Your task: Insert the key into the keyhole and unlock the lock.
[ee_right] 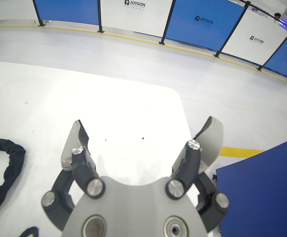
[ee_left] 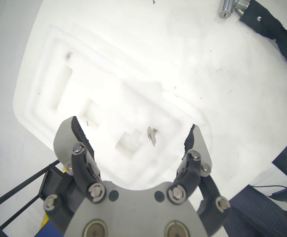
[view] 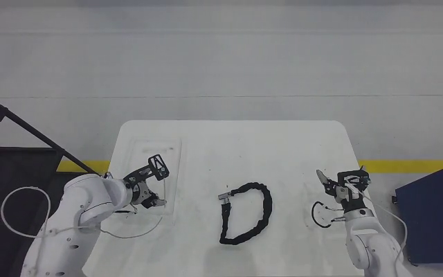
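Where the key lies: on the white foam tray, just beside a square recess, at the table's 9 o'clock side.
Left gripper: spread wide, empty, above the tray; key apart from both fingers.
Lock: black-sleeved chain loop near table centre, 3 o'clock of the tray; metal cylinder shows its keyhole.
Right gripper: spread, empty, table's 3 o'clock side, well apart from the lock.

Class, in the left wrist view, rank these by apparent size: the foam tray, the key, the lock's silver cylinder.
Largest: foam tray, clearly.
Then silver cylinder, then key: the cylinder looks larger, though it lies farther from the camera.
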`<action>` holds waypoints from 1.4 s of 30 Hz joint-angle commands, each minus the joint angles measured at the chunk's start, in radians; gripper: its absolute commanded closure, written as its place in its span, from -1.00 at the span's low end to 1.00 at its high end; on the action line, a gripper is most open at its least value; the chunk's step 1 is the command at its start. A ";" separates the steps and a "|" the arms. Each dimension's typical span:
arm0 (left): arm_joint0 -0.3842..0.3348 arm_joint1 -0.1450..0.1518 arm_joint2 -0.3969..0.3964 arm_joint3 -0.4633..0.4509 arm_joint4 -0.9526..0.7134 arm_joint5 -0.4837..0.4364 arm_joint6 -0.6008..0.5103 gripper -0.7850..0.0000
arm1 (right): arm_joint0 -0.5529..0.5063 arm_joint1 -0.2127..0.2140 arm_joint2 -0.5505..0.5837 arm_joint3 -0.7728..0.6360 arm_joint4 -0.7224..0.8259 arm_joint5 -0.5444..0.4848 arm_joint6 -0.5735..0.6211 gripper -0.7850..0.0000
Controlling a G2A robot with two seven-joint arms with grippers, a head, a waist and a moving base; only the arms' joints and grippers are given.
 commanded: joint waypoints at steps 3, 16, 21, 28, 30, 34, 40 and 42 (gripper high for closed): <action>-0.007 0.026 0.009 -0.005 -0.106 0.044 -0.044 -1.00 | 0.000 0.000 0.000 0.000 0.000 0.000 0.000 -1.00; -0.008 0.086 0.029 0.047 -0.122 0.031 -0.031 -1.00 | 0.000 0.000 0.000 0.000 0.000 0.000 0.000 -1.00; -0.014 0.098 0.034 0.054 -0.140 0.024 -0.024 -1.00 | 0.000 0.000 0.000 0.000 0.000 0.000 0.000 -1.00; -0.039 0.104 0.048 0.075 -0.174 0.023 -0.018 -0.74 | 0.000 0.000 0.000 0.000 0.000 0.000 0.000 -1.00; -0.046 0.105 0.053 0.085 -0.171 0.028 -0.017 -0.71 | 0.000 0.000 0.000 0.000 0.000 0.000 0.000 -1.00; -0.047 0.108 0.057 0.094 -0.172 0.026 -0.018 -0.58 | 0.000 0.000 0.000 0.000 0.000 0.000 0.000 -1.00; -0.033 0.115 0.057 0.090 -0.177 0.015 -0.014 -0.51 | 0.000 0.000 0.000 0.000 0.000 0.000 0.000 -1.00; -0.032 0.117 0.057 0.091 -0.181 0.013 -0.012 -0.24 | 0.000 0.000 0.000 0.000 0.000 0.000 0.000 -1.00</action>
